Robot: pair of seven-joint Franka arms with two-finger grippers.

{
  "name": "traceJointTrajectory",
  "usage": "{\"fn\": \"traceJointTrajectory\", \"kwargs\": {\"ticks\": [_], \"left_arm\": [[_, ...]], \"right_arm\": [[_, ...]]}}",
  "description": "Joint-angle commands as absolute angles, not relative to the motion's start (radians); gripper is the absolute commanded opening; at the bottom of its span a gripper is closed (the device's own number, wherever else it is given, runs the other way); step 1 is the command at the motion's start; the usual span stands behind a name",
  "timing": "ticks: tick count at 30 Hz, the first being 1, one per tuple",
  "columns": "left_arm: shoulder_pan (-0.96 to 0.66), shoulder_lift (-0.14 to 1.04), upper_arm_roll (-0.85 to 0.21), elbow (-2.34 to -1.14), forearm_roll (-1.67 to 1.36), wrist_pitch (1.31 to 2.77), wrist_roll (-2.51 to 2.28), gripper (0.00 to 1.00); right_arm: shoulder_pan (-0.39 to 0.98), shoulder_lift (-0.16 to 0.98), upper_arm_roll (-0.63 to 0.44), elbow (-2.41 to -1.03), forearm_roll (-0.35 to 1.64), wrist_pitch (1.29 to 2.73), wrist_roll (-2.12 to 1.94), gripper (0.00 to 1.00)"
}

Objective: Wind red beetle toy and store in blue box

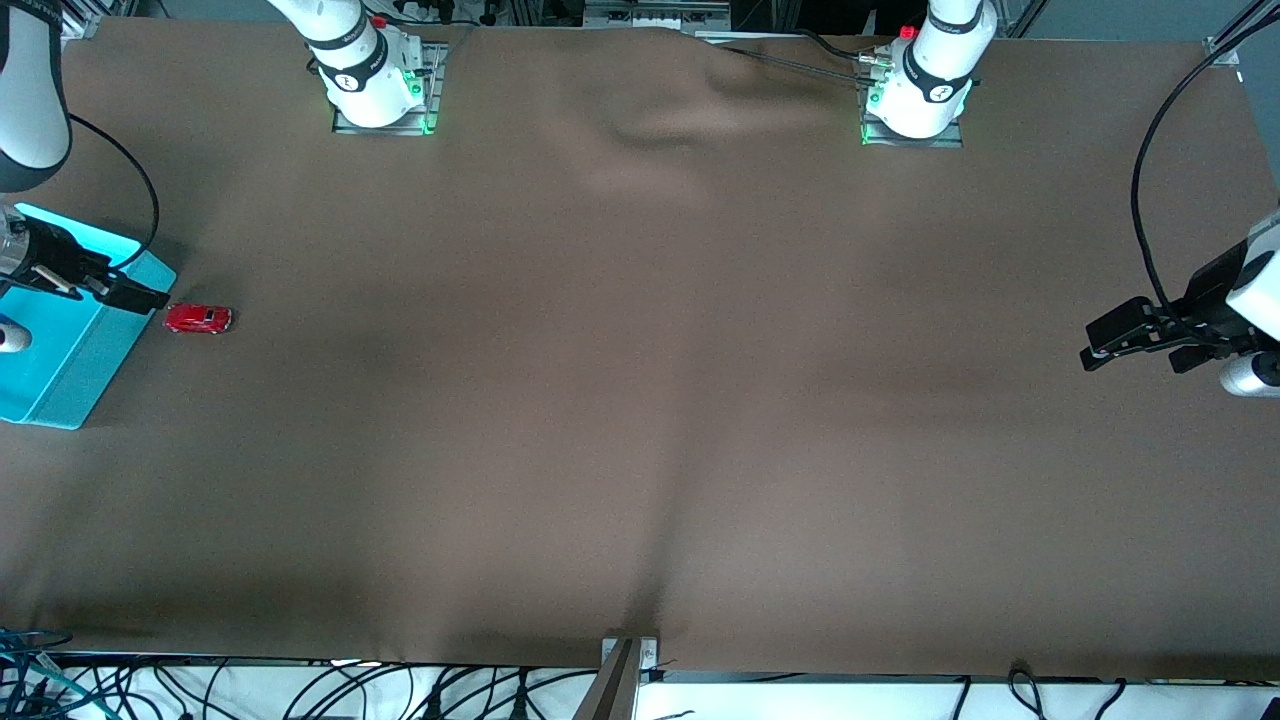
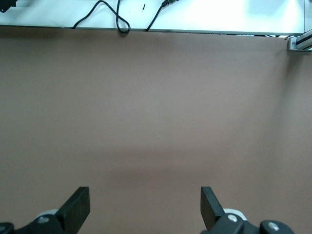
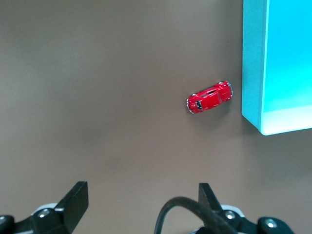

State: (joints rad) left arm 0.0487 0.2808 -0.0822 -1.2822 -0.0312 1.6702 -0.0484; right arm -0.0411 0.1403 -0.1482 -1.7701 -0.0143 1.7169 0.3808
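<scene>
Front view: red beetle toy (image 1: 198, 318) sits just beside the blue box (image 1: 60, 375); right pincer (image 1: 125, 290) gapes over the box, left pincer (image 1: 1135, 340) waits, fingers apart. Light, glossy, likely slippery; best gripped across its flanks.

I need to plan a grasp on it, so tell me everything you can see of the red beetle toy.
The red beetle toy is a tiny glossy red car with a rounded body, dark windows and small wheels, plastic or painted metal by its look. It stands upright on its wheels on the brown tablecloth, beside the blue box at the right arm's end of the table, close to the box wall but apart from it. Nothing grips it.
</scene>
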Motion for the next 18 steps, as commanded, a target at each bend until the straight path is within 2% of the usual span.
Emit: {"fn": "traceJointTrajectory", "kwargs": {"ticks": [1,8,18], "left_arm": [[0.044,0.273,-0.081,-1.284,-0.006,1.660,-0.026,1.00],[0.044,0.273,-0.081,-1.284,-0.008,1.660,-0.025,1.00],[0.044,0.273,-0.081,-1.284,-0.006,1.660,-0.025,1.00]], "right_arm": [[-0.002,0.121,-0.182,-1.815,-0.023,1.766,0.478,1.00],[0.025,0.129,-0.225,-1.882,-0.034,1.836,0.575,1.00],[0.040,0.115,-0.342,-2.037,-0.034,1.993,0.578,1.00]]}}
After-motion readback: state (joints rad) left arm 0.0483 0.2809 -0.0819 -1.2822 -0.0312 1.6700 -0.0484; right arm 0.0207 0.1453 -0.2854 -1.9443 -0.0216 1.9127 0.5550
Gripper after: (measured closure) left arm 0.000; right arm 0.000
